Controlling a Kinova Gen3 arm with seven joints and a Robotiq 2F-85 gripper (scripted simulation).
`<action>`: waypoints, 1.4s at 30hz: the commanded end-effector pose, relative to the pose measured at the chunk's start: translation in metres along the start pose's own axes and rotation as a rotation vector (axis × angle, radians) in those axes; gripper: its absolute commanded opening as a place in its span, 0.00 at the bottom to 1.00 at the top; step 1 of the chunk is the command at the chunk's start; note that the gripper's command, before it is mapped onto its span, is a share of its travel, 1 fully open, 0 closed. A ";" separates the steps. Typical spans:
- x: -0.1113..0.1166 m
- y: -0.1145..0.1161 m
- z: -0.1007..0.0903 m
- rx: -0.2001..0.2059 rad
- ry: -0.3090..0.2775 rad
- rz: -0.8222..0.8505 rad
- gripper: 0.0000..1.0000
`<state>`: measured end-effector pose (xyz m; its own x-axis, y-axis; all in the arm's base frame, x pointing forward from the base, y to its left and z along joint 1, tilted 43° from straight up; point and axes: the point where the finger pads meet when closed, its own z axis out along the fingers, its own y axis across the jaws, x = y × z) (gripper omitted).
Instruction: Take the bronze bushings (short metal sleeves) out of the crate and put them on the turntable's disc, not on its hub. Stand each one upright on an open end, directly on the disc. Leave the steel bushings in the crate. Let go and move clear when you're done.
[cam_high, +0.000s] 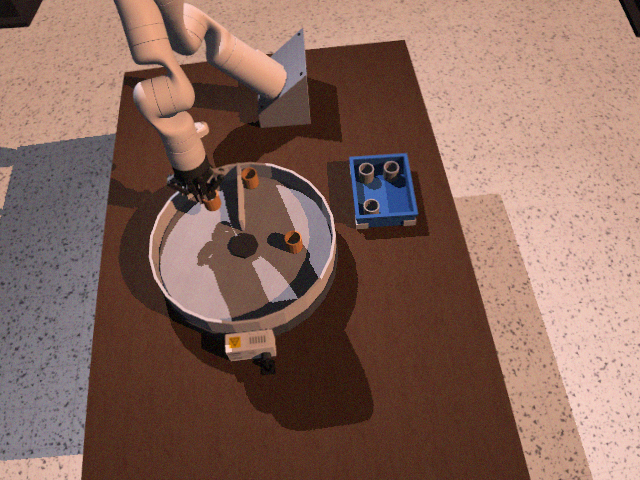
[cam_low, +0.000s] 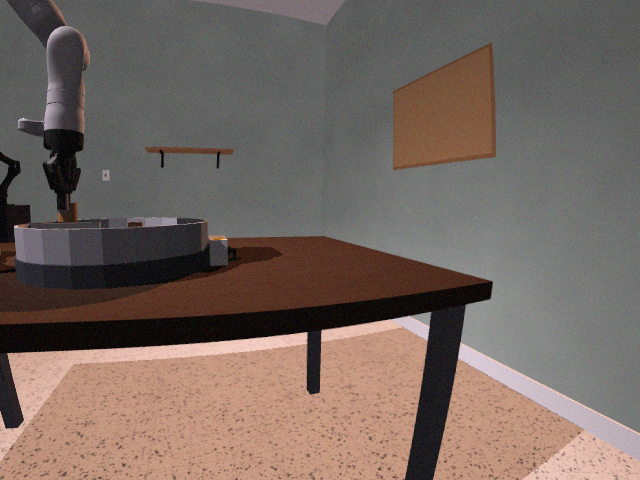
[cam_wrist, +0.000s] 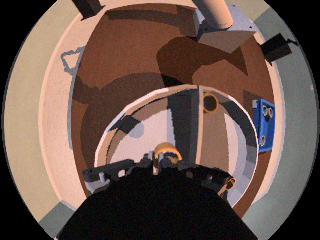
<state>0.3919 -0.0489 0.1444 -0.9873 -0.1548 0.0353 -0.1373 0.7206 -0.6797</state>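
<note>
My end effector (cam_high: 206, 195) was clamped on a bronze bushing (cam_high: 212, 202), a short orange-brown sleeve held upright just inside the turntable's rim (cam_high: 320, 206), left of frame centre. Two more bronze bushings stood open-end-up on the disc (cam_high: 191, 279): one (cam_high: 249, 177) near the upper rim, one (cam_high: 293, 241) right of the dark hub (cam_high: 242, 244). The top view showed three grey steel bushings (cam_high: 366, 172) in the blue crate (cam_high: 408, 180) on the counter (cam_high: 413, 335). The exterior view showed the held bushing (cam_low: 68, 211) poking above the rim.
</note>
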 end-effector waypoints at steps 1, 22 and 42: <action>0.000 0.000 0.000 0.000 -0.001 0.000 0.00; 0.000 0.000 0.000 0.000 -0.001 0.000 0.00; 0.000 0.000 0.013 0.000 -0.001 0.000 0.00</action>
<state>0.3939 -0.0545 0.1364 -0.9866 -0.1596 0.0326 -0.1392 0.7217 -0.6780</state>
